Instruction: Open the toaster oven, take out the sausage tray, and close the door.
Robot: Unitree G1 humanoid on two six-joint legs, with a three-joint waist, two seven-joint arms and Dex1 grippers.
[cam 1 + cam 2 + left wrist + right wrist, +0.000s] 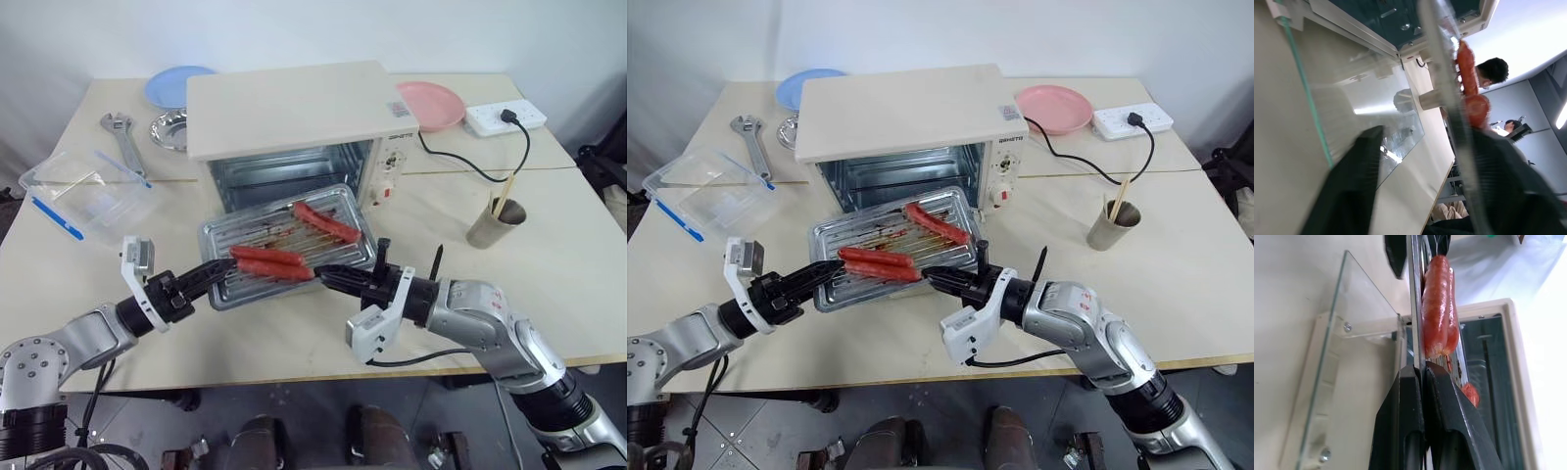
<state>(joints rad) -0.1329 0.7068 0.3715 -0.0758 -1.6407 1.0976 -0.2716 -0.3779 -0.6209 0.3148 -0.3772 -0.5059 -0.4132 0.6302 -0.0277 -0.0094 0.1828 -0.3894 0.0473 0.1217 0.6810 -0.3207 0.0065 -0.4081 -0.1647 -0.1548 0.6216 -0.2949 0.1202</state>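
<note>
Left eye view, frame center: right gripper (326,276) clenches the sausage tray (345,208)'s front rim, while left gripper (221,269) fingers straddle its left corner, grip unclear.

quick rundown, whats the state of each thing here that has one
toaster oven: open, cavity empty
door: folded down flat
sausage tray: out of the oven, held above the door, sausages on its rack
right claw: shut on the tray's front edge
left claw: at the tray's left corner, around its rim, not clearly clamped
power strip: one plug in
clear plastic box: open, no lid on
</note>
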